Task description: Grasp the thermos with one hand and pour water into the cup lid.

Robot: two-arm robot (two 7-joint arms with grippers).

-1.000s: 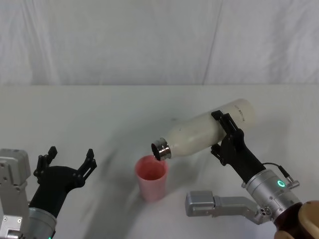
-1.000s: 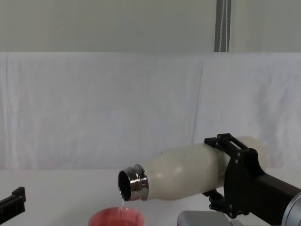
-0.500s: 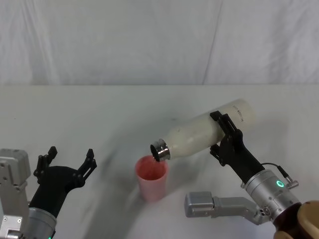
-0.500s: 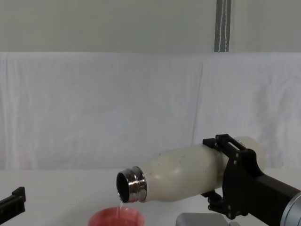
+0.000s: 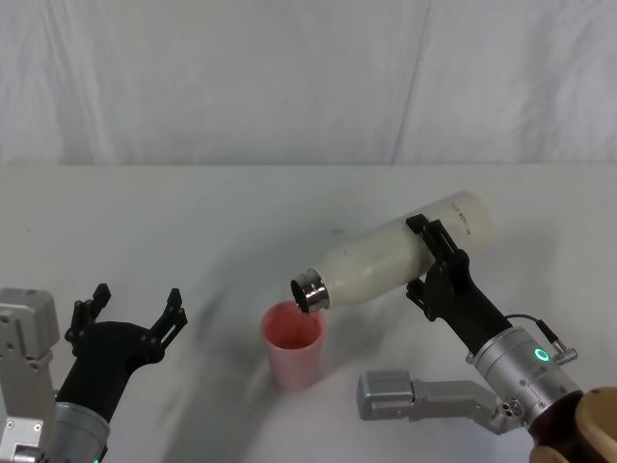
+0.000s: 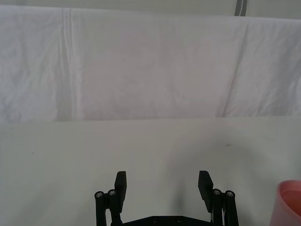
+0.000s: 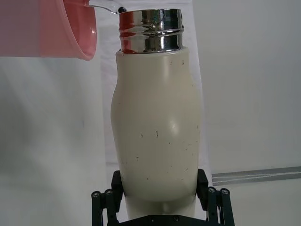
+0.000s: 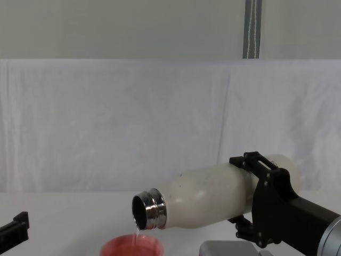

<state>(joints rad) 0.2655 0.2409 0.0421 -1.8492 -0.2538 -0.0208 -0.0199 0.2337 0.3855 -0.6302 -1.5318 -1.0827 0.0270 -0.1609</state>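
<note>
Our right tool [image 5: 431,260] clamps the tilted thermos [image 5: 390,256]; tipping further, we risk water overshooting the cup lid [image 5: 292,343]. Left tool [image 5: 135,311] idles, fingers apart.

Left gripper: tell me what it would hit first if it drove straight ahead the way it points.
Probably nothing: the left gripper is open and faces bare table, then the white backdrop. The cup lid sits off to its side, likely out of line.
</note>
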